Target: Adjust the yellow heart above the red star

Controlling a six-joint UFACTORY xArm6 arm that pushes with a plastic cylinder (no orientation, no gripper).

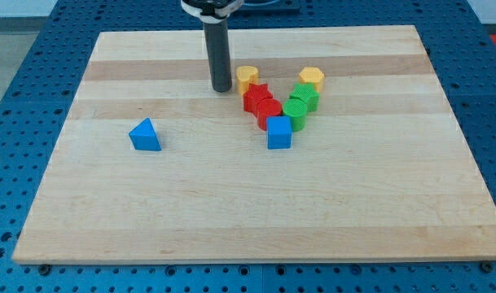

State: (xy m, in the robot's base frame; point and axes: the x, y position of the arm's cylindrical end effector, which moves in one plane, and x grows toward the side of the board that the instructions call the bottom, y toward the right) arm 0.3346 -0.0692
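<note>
The yellow heart (247, 78) sits near the board's upper middle, touching the upper left of the red star (255, 97). My tip (222, 88) stands just to the left of the yellow heart, close to it with a small gap. A second red block (269, 111) lies just below and right of the red star.
A yellow hexagon (311, 79) sits to the right of the heart. Two green blocks (305, 97) (296, 112) run down from it toward a blue cube (279, 133). A blue triangle (145, 135) lies alone at the view's left on the wooden board (256, 203).
</note>
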